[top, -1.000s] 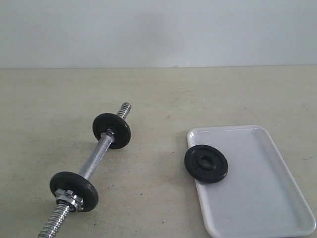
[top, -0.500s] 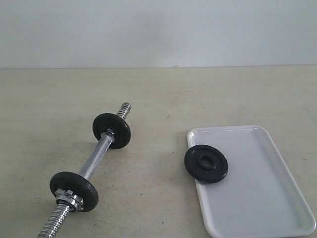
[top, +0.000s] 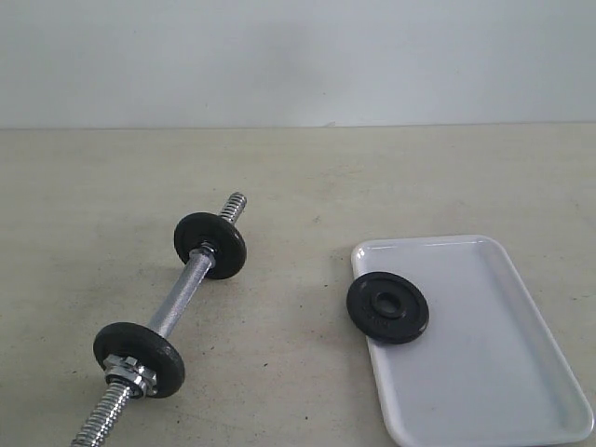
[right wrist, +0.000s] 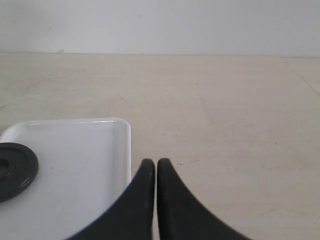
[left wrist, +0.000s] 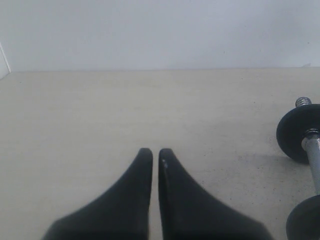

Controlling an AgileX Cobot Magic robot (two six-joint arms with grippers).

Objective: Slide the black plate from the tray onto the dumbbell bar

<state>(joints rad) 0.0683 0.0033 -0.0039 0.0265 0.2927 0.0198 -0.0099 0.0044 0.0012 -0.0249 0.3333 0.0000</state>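
Observation:
The black plate (top: 387, 307) lies flat on the far-left part of the white tray (top: 494, 372), overlapping its left rim; it also shows in the right wrist view (right wrist: 15, 170) on the tray (right wrist: 85, 170). The dumbbell bar (top: 182, 293) lies slanted on the table to the left, with two black discs and silver nuts on it. Its far disc (left wrist: 300, 132) shows at the edge of the left wrist view. Neither gripper appears in the exterior view. My left gripper (left wrist: 155, 152) is shut on nothing, over bare table. My right gripper (right wrist: 153, 162) is shut, empty, beside the tray's edge.
A beige table (top: 307, 177) runs back to a plain pale wall (top: 298, 56). The bar's threaded end (top: 235, 204) points toward the back. Bare tabletop lies between the bar and the tray.

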